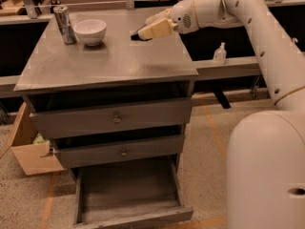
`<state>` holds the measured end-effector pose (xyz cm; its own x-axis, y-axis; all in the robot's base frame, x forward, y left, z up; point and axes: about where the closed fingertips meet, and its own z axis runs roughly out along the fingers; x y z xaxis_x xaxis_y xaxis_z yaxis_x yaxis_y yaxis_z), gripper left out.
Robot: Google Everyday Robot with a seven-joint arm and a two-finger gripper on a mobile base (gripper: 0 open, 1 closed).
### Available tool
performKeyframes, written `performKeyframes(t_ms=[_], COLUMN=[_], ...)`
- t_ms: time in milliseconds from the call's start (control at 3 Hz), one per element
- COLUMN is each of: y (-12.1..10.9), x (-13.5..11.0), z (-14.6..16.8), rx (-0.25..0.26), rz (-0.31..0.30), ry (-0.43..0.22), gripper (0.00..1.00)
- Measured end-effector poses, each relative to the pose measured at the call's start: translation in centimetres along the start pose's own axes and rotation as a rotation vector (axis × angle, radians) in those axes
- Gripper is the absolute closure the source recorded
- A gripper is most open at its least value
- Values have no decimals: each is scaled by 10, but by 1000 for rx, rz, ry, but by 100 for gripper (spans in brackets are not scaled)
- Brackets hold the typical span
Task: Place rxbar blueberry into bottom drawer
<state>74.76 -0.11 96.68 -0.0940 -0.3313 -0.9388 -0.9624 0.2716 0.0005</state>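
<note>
I cannot tell if my claw (141, 33) above the tabletop (109, 61) grips the bar (136, 36); loosely held, it could fall short of the drawer (128, 192).

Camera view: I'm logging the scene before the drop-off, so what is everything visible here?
can: one, silver, back left of the cabinet top
bowl: one, white, just right of the can
bar: one, dark, at the gripper's tip
cabinet: one, grey, centre
knob drawers: two, grey, shut, upper
bottom drawer: one, grey, pulled open
box: one, brown cardboard, floor left of the cabinet
bottle: one, clear, ledge right of the cabinet
arm: one, white, reaching from the right
gripper: one, pale yellow, over the top's back right, shut on the bar
</note>
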Motion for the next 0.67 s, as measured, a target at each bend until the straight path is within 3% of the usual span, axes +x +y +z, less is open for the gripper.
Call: performKeyframes(t_ms=[333, 667], y=[37, 42], x=[-1, 3], z=[-3, 2], rx=[-69, -83], rz=[26, 34], ry=[8, 16], gripper=[100, 100])
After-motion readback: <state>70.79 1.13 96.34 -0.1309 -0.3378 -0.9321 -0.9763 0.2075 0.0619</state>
